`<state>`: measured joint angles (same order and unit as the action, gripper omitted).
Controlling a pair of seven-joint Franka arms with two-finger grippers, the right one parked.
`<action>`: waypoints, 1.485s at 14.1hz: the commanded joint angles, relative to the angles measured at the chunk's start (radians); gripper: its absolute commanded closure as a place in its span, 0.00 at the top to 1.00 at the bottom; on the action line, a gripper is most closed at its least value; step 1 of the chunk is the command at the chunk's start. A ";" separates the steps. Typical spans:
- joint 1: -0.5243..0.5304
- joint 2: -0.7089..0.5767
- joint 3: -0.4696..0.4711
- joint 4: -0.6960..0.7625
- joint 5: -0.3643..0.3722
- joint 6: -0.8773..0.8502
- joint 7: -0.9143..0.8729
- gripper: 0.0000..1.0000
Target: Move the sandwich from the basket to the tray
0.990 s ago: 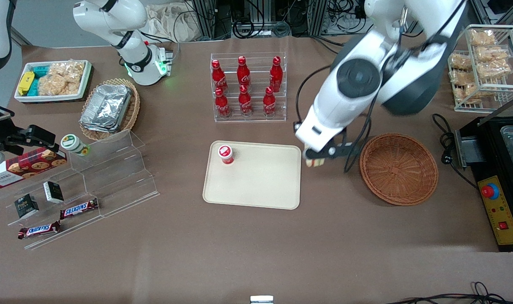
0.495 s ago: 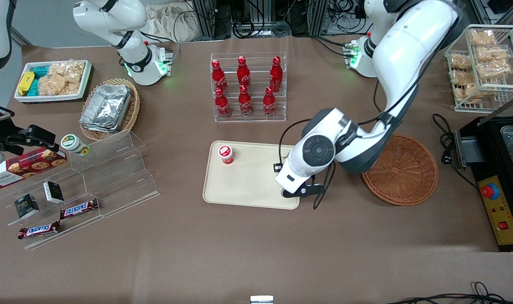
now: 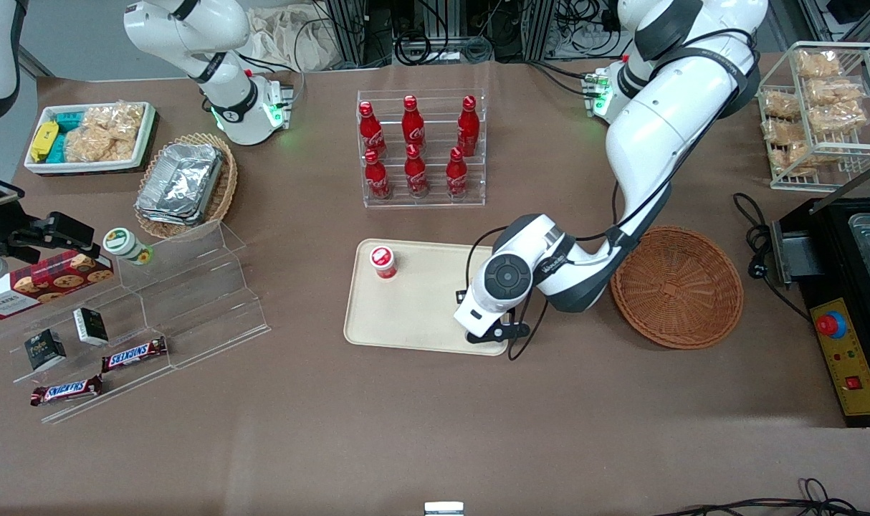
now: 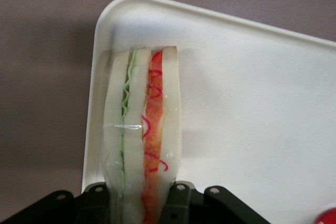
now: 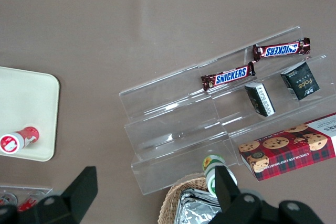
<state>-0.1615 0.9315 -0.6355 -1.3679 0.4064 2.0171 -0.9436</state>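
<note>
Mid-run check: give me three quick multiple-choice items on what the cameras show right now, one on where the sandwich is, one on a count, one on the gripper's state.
1. Where is the sandwich?
A. in the basket
B. over a corner of the tray, in the gripper
C. on the bare table

2. How many red bottles stand in the clear rack?
A. four
B. six
C. eight

3. What is the gripper doing?
A. hanging open with nothing between its fingers
B. clamped on the red-capped cup
C. shut on the sandwich

Answers:
1 B: the left wrist view shows the wedge held over the tray close to its rounded corner, and the basket holds nothing.
2 B: two rows of three.
3 C: the fingers press both bread faces, while the red-capped cup stands apart near another tray corner.
</note>
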 commanded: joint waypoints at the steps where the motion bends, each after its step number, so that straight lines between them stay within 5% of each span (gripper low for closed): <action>1: -0.013 0.004 -0.001 0.012 0.031 0.005 -0.034 0.76; 2: -0.013 0.000 -0.001 0.012 0.031 0.003 -0.059 1.00; 6: -0.010 -0.149 -0.007 0.015 0.057 -0.070 -0.337 1.00; 12: 0.100 -0.419 -0.009 0.003 0.023 -0.222 -0.370 1.00; 18: 0.273 -0.549 0.026 -0.007 -0.096 -0.340 0.003 1.00; 21: 0.209 -0.640 0.274 -0.010 -0.251 -0.359 0.245 1.00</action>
<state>0.0902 0.3839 -0.5019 -1.3349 0.2462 1.6732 -0.8377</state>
